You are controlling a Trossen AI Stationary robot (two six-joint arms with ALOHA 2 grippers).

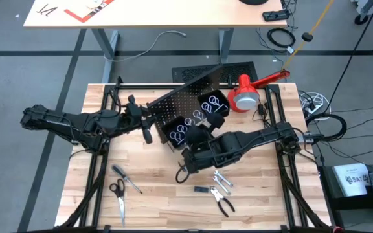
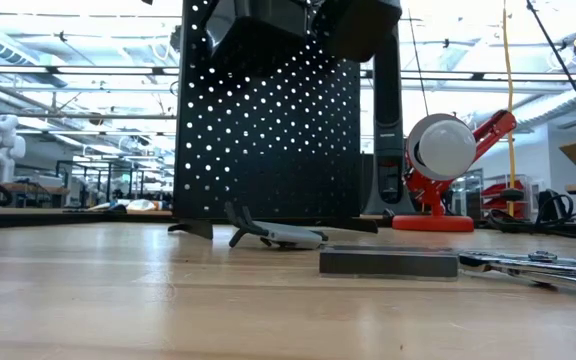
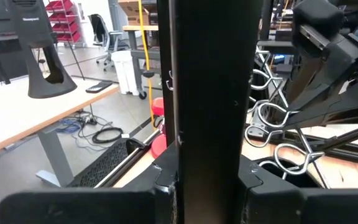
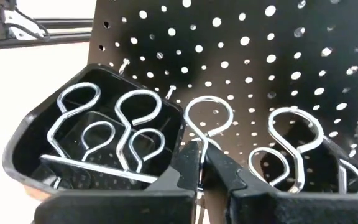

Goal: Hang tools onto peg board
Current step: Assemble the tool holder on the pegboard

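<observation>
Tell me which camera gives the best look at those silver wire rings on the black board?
The right wrist view: the silver rings fill it, close behind the shut right gripper. The high view shows them tiny, the left wrist view sideways past the board's edge; the low view shows only the board's front from below.

A light wooden table (image 1: 154, 200) carries everything. The black peg board (image 1: 183, 107) stands at upper centre, with a red-and-white lamp (image 1: 246, 96) to its right. At lower left lie a screwdriver (image 1: 125, 177) and scissors (image 1: 118, 196). At lower centre-right lie a wrench (image 1: 222, 179), pliers (image 1: 222, 200) and a small dark piece (image 1: 201, 189).
</observation>
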